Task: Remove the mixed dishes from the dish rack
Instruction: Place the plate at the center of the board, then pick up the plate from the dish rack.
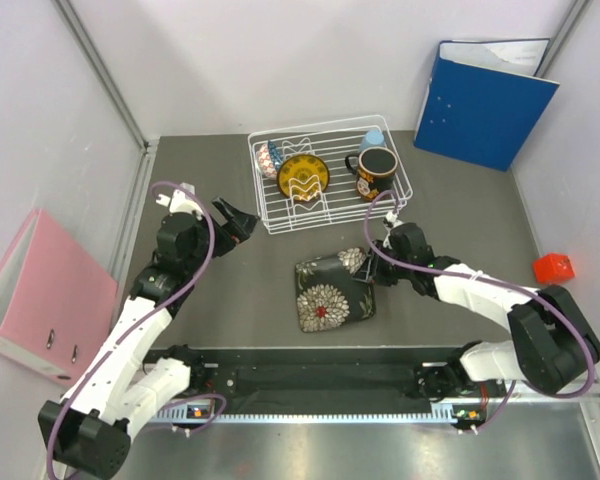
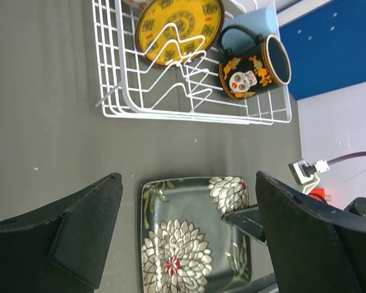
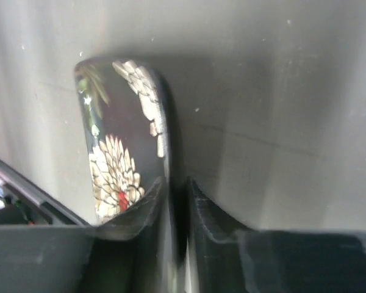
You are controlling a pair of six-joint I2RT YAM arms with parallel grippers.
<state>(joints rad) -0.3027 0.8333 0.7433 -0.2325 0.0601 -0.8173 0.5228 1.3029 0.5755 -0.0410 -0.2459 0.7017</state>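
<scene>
The black plate (image 1: 330, 292) lies flat on the desk (image 1: 230, 300), out of the rack (image 2: 201, 115) and just in front of it, nearer the right arm's side. The right gripper (image 3: 178, 182) is at the plate's far right corner with the rim running between its two fingers. From here I cannot tell whether they are pinching the rim or only straddling it, because the gap is too narrow and dark.

The left gripper (image 1: 240, 222) hangs over the desk near the rack's near left corner, its fingers spread wide with nothing between them.

The other four dishes are inside the rack, which sits toward the far edge of the desk around the middle:
- The yellow plate (image 1: 302, 177) stands on edge in the zigzag slots, left of centre.
- The bowl (image 1: 270, 156) is tipped on its side at the far left end.
- The mug (image 1: 375, 172) stands upright on the right side, handle to the left.
- The pale blue cup (image 1: 373, 138) is tucked just behind the mug, in the far right corner.

A blue binder (image 1: 485, 100) leans at the desk's far right corner. A small red block (image 1: 553, 267) sits by the right edge, and a pink binder (image 1: 45, 300) rests against the left wall.
</scene>
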